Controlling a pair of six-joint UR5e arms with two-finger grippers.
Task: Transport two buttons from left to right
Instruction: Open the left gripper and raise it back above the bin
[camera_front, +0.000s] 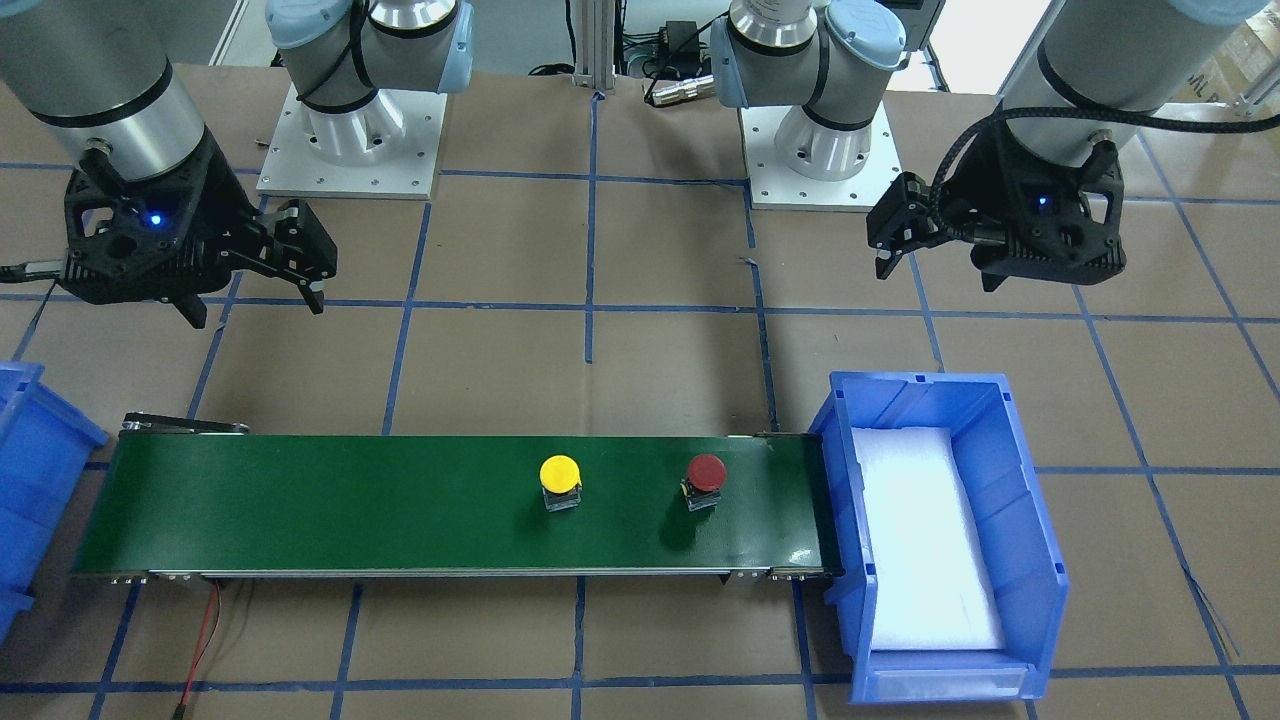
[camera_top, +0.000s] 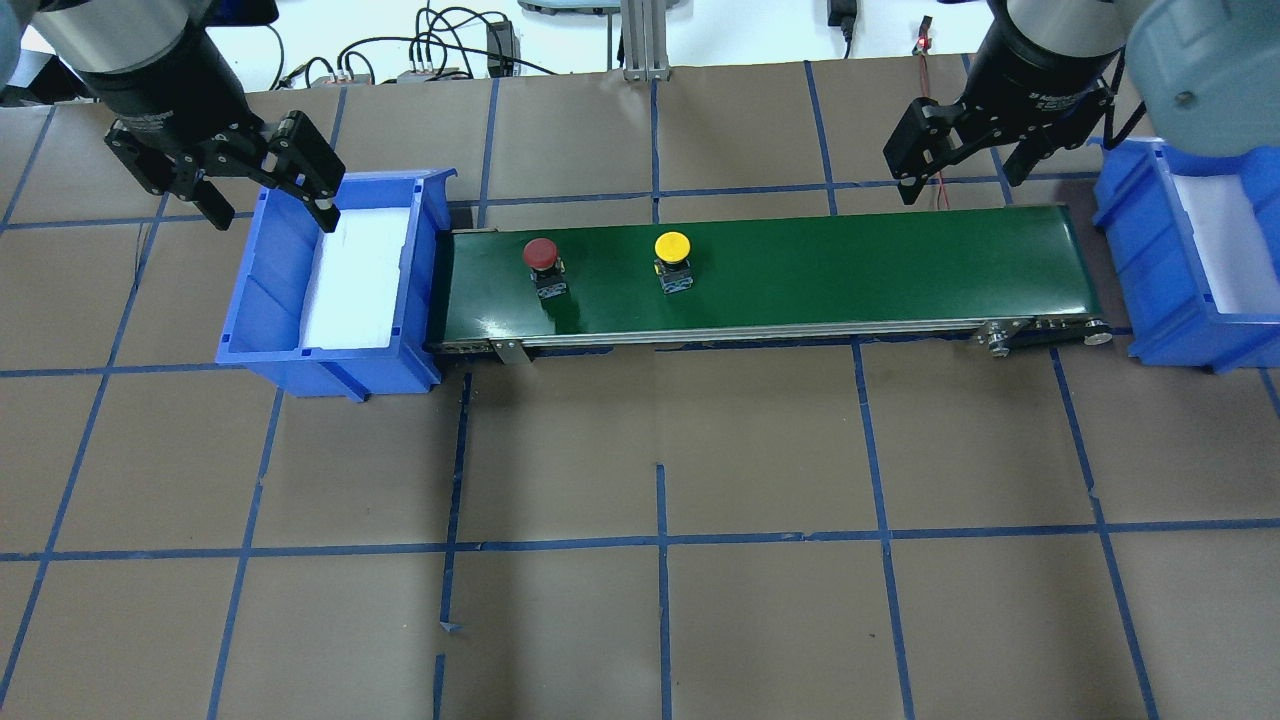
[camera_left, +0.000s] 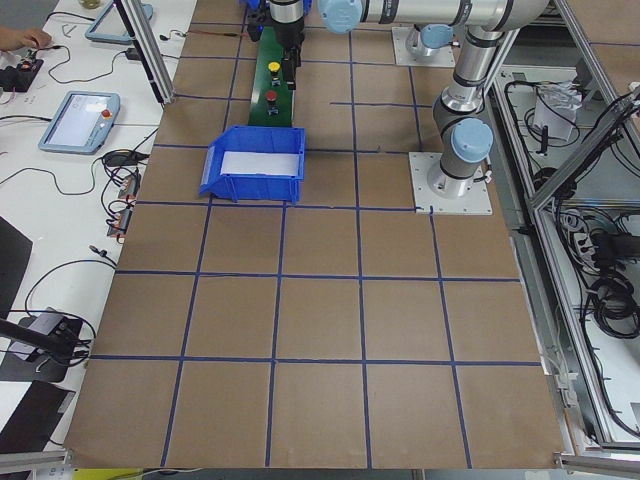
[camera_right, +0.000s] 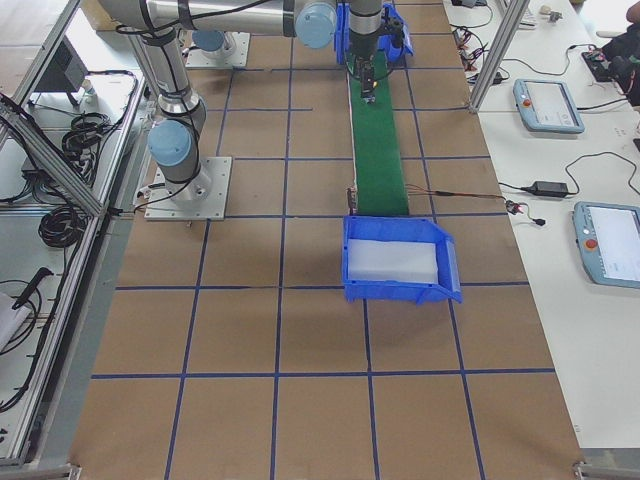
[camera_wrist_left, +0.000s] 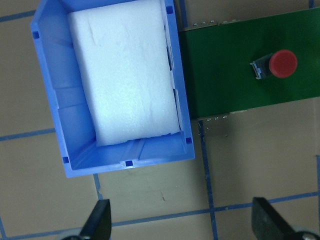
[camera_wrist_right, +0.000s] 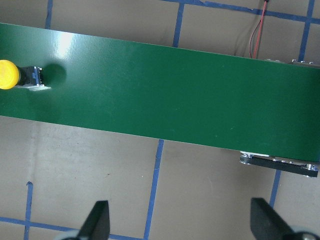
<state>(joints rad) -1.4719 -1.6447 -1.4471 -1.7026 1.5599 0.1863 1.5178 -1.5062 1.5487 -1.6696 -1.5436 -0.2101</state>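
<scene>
The left gripper hovers high near the left blue bin, jaws apart and holding nothing; the bin's white foam liner lies bare. The 2 buttons stand upright on the green conveyor belt: the red button near its left end, the yellow button to its right, short of the middle, presumably so the belt can carry them across. The right gripper hangs near the belt's right end, jaws apart, likely posted to lift them into the right blue bin.
</scene>
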